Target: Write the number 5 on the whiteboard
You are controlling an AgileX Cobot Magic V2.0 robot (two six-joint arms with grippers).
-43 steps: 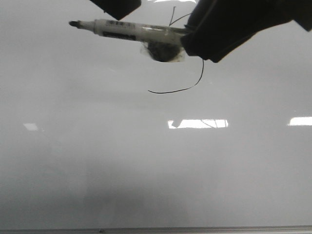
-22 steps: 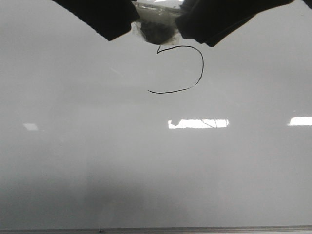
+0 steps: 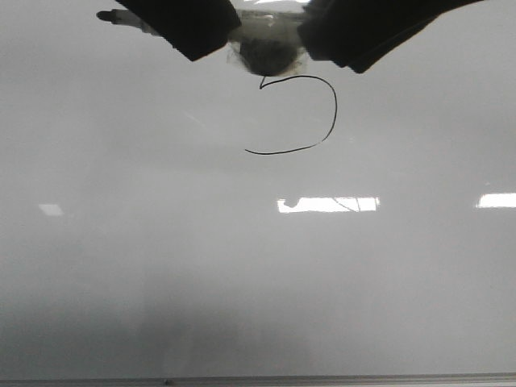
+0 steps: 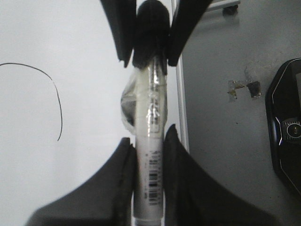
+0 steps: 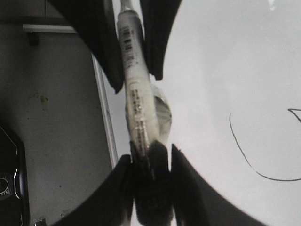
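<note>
Number 5 (image 3: 334, 109) on the whiteboard (image 3: 161, 282): only the rounded belly and a small hook at its upper left on show, well clear of the near metal edge strip (image 3: 322, 379), past the bright reflections. Anything higher hidden or not drawn; cannot tell which.

Just beyond the hook and above the board, marker (image 4: 150, 117) lying crosswise, long axis left to right, writing tip out past the left tool (image 4: 149, 150), away from the figure. Belly more under the right tool (image 5: 151, 160); hook between the two.

Left tool clamped narrow on the barcoded barrel. Right tool clamped narrow on the black rear end. Tape wad (image 3: 266, 52) on the barrel between them.

Probably a handover or regrip, with the tip needing to swing round and down to the board for any further stroke.
</note>
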